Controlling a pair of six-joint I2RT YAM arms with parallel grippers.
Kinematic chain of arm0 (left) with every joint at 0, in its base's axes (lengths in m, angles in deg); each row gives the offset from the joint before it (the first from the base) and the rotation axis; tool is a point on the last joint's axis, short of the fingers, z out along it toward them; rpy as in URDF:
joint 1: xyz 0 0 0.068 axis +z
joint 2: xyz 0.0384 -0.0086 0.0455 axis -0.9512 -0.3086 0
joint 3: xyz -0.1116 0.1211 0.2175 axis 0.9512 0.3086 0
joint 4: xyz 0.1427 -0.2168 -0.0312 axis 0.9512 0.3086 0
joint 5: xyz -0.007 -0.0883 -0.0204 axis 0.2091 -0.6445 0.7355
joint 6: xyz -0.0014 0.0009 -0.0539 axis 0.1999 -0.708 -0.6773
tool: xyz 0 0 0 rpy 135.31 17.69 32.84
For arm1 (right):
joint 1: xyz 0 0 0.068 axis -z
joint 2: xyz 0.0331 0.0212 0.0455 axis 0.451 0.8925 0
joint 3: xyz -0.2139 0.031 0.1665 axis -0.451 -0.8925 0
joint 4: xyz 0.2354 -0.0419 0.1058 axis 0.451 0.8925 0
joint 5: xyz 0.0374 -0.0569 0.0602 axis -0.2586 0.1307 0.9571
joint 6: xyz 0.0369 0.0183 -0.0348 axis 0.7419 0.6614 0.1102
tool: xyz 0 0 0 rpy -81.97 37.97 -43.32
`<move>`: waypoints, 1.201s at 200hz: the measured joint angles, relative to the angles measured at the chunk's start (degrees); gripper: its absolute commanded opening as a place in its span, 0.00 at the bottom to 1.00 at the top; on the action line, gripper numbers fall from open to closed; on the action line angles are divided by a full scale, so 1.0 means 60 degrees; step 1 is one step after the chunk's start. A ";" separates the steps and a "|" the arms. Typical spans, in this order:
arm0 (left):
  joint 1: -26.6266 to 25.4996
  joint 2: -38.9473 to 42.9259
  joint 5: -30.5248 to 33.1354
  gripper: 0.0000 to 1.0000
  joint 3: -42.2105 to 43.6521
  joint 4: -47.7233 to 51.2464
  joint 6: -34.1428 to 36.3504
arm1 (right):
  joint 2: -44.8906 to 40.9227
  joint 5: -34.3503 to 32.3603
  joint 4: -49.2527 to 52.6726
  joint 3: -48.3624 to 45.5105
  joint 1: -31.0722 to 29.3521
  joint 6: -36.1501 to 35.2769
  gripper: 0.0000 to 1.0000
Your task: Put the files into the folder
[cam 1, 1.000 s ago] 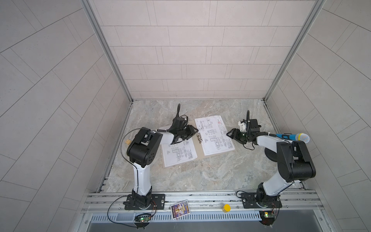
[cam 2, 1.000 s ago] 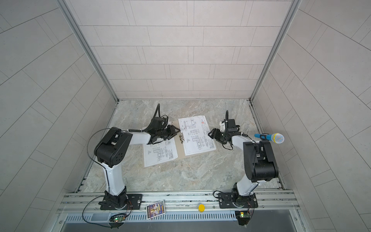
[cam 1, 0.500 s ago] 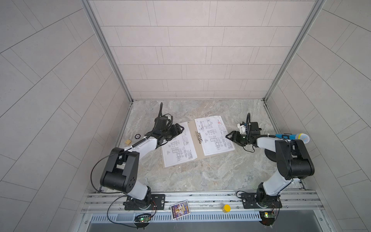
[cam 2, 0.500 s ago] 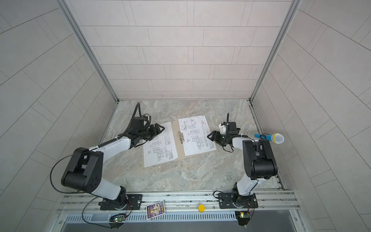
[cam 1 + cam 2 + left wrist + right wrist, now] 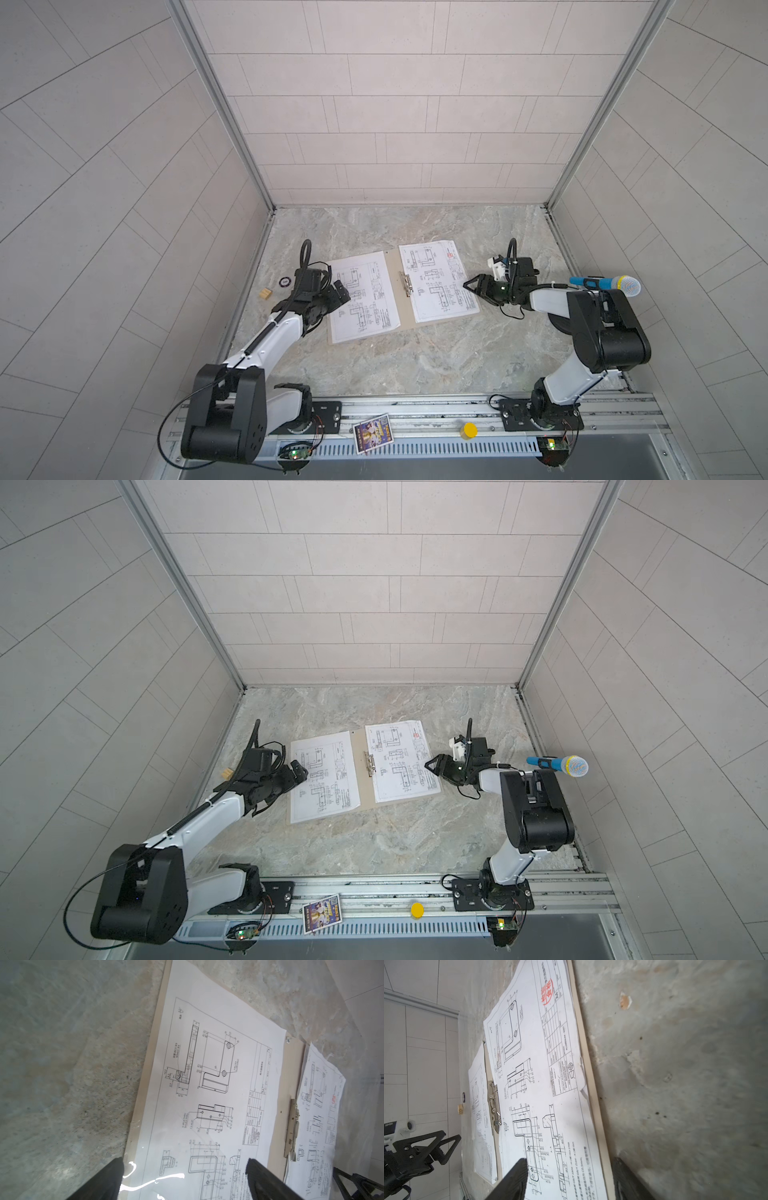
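The tan folder [image 5: 395,309] [image 5: 361,789] lies open and flat on the marble table, with its silver clip [image 5: 405,284] [image 5: 292,1128] [image 5: 494,1101] along the spine. One white file [image 5: 365,297] [image 5: 324,777] [image 5: 218,1084] rests on the left half. Another file, with a red mark [image 5: 548,991], lies on the right half [image 5: 436,280] [image 5: 401,760] [image 5: 546,1084]. My left gripper [image 5: 343,291] [image 5: 301,769] [image 5: 185,1164] is open over the left file's outer edge. My right gripper [image 5: 471,286] [image 5: 432,764] [image 5: 569,1162] is open, its jaws straddling the folder's right edge.
A small wooden block [image 5: 265,294] [image 5: 460,1109] and a black ring [image 5: 284,282] sit by the left wall. A blue microphone [image 5: 606,284] lies at the right. On the front rail are a colourful picture card [image 5: 372,432] and a yellow cap [image 5: 470,430].
My left gripper has opened and drawn back leftward from over the folder's spine to the left file's outer edge, uncovering that sheet. The right gripper has stayed almost still.
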 measured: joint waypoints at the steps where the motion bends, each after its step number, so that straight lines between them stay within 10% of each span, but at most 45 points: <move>1: 0.0004 0.0000 0.0004 0.99 0.0004 0.0007 0.0000 | -0.0004 0.0000 0.0000 -0.0004 0.0000 0.0004 0.65; 240: 0.0572 -0.1184 -0.1719 1.00 0.0098 -0.0641 0.0503 | 0.0525 -0.0178 0.0368 0.0772 -0.0084 -0.0273 0.65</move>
